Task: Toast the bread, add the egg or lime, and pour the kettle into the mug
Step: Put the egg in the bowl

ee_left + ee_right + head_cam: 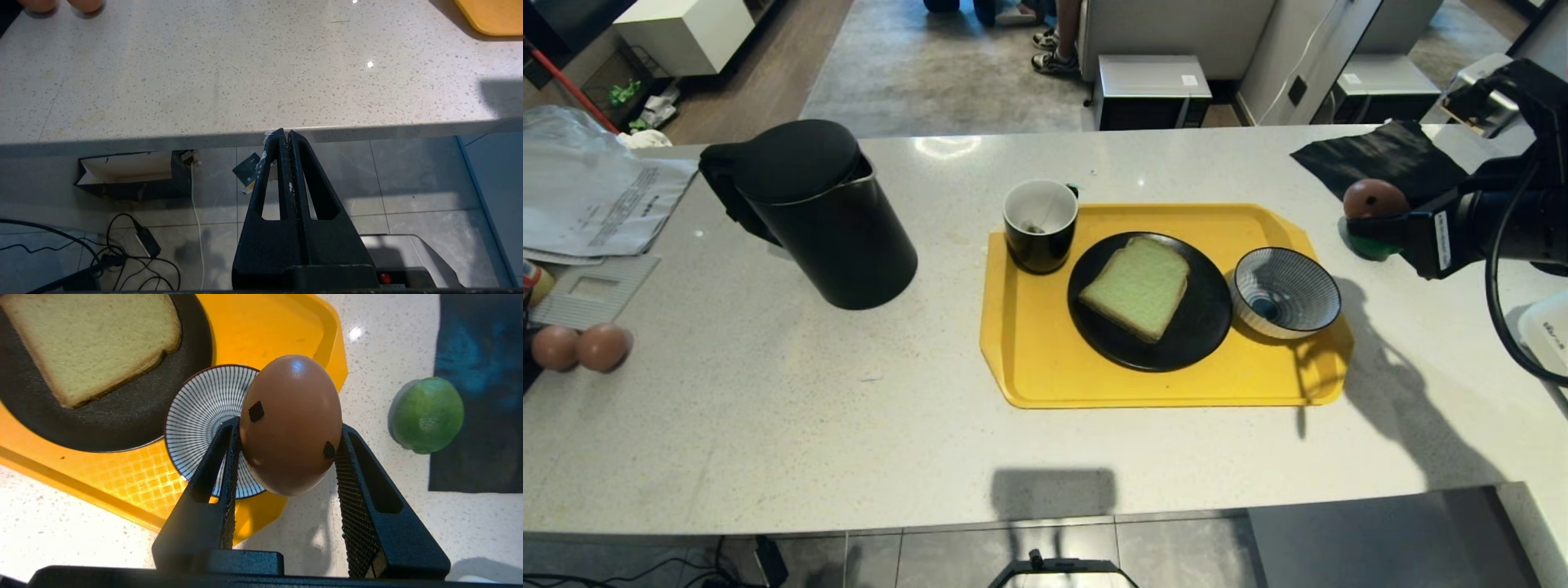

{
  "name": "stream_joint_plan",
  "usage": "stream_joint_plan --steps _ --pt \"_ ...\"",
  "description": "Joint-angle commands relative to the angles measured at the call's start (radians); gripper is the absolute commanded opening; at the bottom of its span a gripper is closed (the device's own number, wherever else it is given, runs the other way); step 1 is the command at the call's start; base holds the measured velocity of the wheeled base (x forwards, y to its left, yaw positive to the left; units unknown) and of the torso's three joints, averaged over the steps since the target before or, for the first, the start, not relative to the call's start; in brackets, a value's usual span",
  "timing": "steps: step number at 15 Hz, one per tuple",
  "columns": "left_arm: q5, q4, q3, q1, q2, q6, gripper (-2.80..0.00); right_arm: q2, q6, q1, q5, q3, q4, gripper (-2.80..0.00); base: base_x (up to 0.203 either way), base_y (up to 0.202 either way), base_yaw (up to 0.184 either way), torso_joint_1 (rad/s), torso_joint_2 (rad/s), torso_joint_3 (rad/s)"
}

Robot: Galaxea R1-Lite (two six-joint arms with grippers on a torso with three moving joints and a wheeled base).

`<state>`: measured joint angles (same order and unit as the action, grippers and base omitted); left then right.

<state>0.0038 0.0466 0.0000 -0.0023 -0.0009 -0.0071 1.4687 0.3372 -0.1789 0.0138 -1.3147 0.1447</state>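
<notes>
1. Right gripper point(286, 437) clamps the pinkish-tan egg with small black square marks point(291, 424); jaws stand partway apart, pads pressed on the shell's two sides, egg lifted clear of the counter.
2. In the head view that egg point(1374, 198) hangs off the right side of the yellow plastic tray point(1045, 367), past the tray's edge, over the white speckled stone counter point(768, 425).
3. Round glossy green lime point(427, 414) sits on the counter at the edge of a dark black cloth point(478, 396), near the held egg, not touching it.
4. White bowl with thin blue radial stripes point(1285, 291) sits at the tray's right end, empty, just beside the round matte black plate point(1201, 327).
5. Thick square slice of pale cream-yellow bread with tan crust point(1137, 287) lies flat on the plate.
6. Small glossy black mug with white interior point(1040, 225) stands upright on the tray's far left corner, touching or nearly touching the plate.
7. Tall matte black cylindrical kettle point(817, 214), lid closed, stands on the counter left of the tray, well apart.
8. Two plain brown eggs point(580, 347) rest at the counter's left edge.
9. Left gripper point(289, 139) sits parked below the counter's near edge, fingers pressed together, holding nothing.
</notes>
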Motion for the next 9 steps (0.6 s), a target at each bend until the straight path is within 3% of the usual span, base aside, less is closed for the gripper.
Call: stream_joint_plan --steps 1,4,6,9 --pt "0.001 0.000 0.017 0.000 -0.001 -0.001 -2.80 -0.004 0.002 -0.001 0.002 0.003 0.002 -2.80 0.000 0.000 0.000 0.003 0.01 -0.154" --pt "0.002 -0.001 0.017 0.001 -0.001 -0.013 -2.80 -0.044 0.003 0.001 0.004 0.033 0.020 -2.80 0.000 0.000 0.000 0.004 0.00 -0.057" --pt "0.002 -0.001 0.017 -0.001 -0.001 -0.013 -2.80 -0.063 0.017 0.000 0.008 0.033 0.099 -2.80 0.000 0.000 0.000 0.000 0.00 0.000" --pt "0.002 -0.001 0.017 -0.001 -0.001 -0.013 -2.80 -0.060 0.115 -0.003 0.012 0.036 0.170 -2.80 0.000 0.000 0.000 0.000 0.00 0.000"
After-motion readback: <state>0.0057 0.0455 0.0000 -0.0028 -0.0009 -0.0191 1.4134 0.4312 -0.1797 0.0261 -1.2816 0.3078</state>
